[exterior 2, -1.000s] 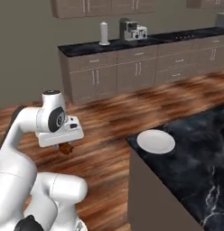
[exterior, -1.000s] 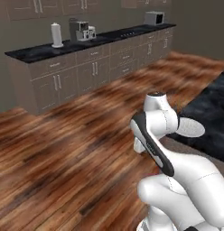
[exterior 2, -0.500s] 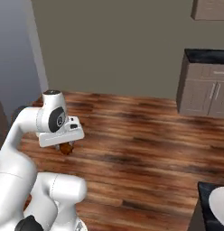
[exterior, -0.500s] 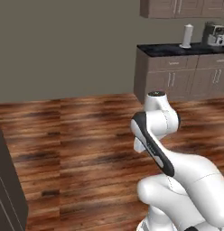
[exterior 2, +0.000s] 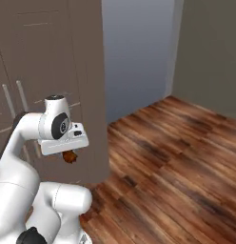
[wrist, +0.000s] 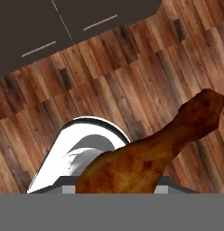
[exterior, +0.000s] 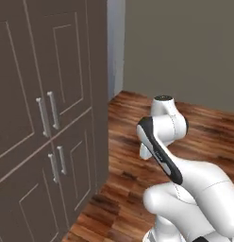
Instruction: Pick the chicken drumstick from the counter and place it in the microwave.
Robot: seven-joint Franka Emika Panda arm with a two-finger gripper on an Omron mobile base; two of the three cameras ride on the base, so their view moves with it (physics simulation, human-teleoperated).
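Tall dark brown panelled cabinet doors with slim metal bar handles [exterior: 48, 118] rise just to the left of the robot, over a brown wood-plank floor [exterior 2: 177, 162] that runs off to a plain grey wall. Against that cabinet front the white arm with dark joints holds its hand low and close in front of its own body, and beneath the hand hangs the small reddish-brown roasted chicken drumstick [exterior 2: 69, 156], off the floor and well clear of the cabinet doors. In the hand view the drumstick [wrist: 150, 153] lies slantwise across the picture, its bulbous meaty end down at the fingers and its narrow bone end pointing away and to the upper right, over the planks. The fingers are partly hidden behind the meat, so their spread cannot be read, though the drumstick hanging in the air suggests they are clamped on its thick end. Judged from this, the placing will have to lead with the narrow end, once the microwave comes within reach.
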